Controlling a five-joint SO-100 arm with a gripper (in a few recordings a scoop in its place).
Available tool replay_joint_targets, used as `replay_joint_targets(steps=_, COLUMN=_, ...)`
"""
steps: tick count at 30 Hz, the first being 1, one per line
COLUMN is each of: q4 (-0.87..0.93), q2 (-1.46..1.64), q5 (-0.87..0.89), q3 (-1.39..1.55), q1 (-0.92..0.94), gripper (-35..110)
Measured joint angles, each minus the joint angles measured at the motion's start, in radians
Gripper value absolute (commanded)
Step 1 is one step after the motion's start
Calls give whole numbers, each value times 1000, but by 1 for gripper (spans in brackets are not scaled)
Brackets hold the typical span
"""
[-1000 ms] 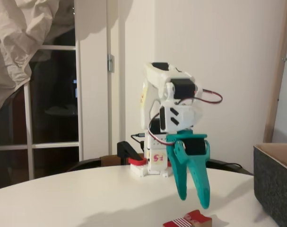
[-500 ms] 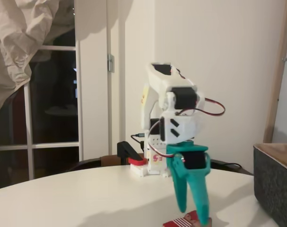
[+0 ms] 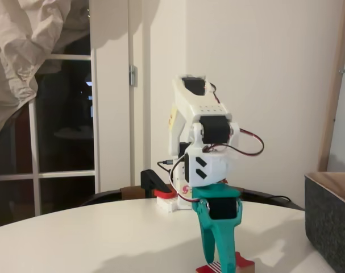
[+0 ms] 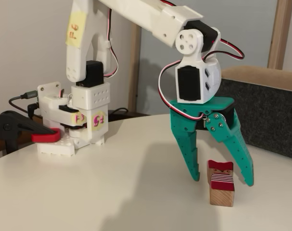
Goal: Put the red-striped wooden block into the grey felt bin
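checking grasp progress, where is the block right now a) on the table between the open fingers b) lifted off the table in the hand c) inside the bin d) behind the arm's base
a: the block rests on the table with the hand open, one finger on either side of it, outside the bin.

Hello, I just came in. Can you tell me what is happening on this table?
A small white robot arm with a teal gripper has lowered over a red-striped wooden block on the white table. The fingers are open and stand on either side of the block, one on each side, and they have not closed on it yet. The block lies flat on the table. The grey felt bin stands behind and to the right in this fixed view; the block is not in it yet.
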Motion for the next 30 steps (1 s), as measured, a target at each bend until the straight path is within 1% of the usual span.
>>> replay_joint_targets(steps=7, q4=-26, q2=-55, q5=-58, q3=-9, q1=-25, gripper=31)
replay_joint_targets(steps=18, q4=-120, q2=-132, q5=-137, q3=-37, q1=-57, gripper=21)
replay_joint_targets(steps=24, q4=-127, q2=-143, q5=-183, q3=-38, q1=-63, gripper=15)
replay_joint_targets(steps=30, q4=-144, q2=-150, q5=-210, q3=-38, q1=-69, gripper=13)
